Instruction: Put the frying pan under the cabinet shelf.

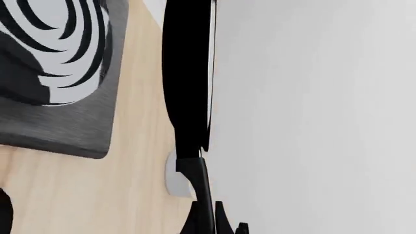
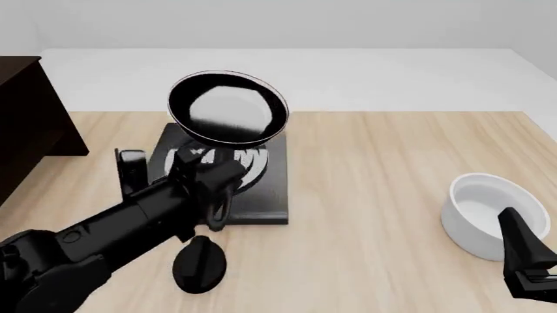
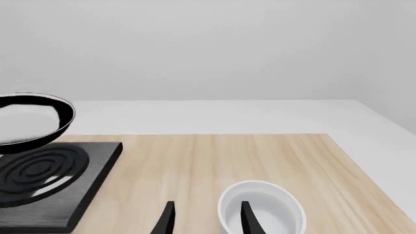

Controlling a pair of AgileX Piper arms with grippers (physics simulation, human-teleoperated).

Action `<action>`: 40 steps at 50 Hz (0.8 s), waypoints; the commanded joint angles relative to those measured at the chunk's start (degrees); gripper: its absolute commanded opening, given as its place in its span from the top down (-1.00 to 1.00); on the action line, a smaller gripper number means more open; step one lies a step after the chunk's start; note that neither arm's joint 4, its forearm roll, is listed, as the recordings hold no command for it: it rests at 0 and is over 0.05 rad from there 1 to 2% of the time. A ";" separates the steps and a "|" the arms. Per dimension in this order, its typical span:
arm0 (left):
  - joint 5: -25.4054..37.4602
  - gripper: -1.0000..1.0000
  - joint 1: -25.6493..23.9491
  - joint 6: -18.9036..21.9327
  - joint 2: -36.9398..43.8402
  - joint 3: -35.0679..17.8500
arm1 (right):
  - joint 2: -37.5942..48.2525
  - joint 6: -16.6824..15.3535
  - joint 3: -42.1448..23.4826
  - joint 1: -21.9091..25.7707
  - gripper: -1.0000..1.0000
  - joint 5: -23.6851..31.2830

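From the left wrist camera, the frying pan [image 1: 187, 73] shows edge-on as a tall black band, its thin handle running down into the left gripper [image 1: 215, 225], whose fingers sit closed on it. Beside it lies the black square plate [image 1: 58, 73] with silver rings, flat on the pale wooden table [image 1: 143, 161], and a small white rounded thing peeks out from behind the handle; I can't tell what it is.

From the front, the pan [image 2: 228, 107] hangs in the air above the far edge of the ringed plate [image 2: 261, 189], tilted so its glossy inside faces the camera. The left arm reaches in from the lower left, and its gripper [image 2: 213, 179] sits just under the pan. The dark cabinet shelf [image 2: 30, 117] stands at the table's left edge, well apart from the pan. A small black round knob [image 2: 199, 261] rests near the arm, and a white bowl [image 2: 487, 215] sits to the right, with the right gripper [image 2: 526, 257] just beside it.

The right wrist camera shows that gripper's [image 3: 206, 219] fingers spread apart and empty, framing the white bowl [image 3: 263, 209]. The pan [image 3: 32, 119] floats over the plate [image 3: 52, 180] at the far side.
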 commanded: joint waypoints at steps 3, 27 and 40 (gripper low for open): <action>-5.00 1.00 4.26 -4.95 -7.42 8.38 | -0.02 -0.03 0.00 -0.04 -1.00 0.02; -35.36 1.00 16.20 -21.30 1.90 23.90 | -0.02 -0.03 0.00 -0.04 -1.00 0.02; -39.88 1.00 22.36 -25.10 4.58 23.90 | -0.02 -0.03 0.00 -0.04 -1.00 0.02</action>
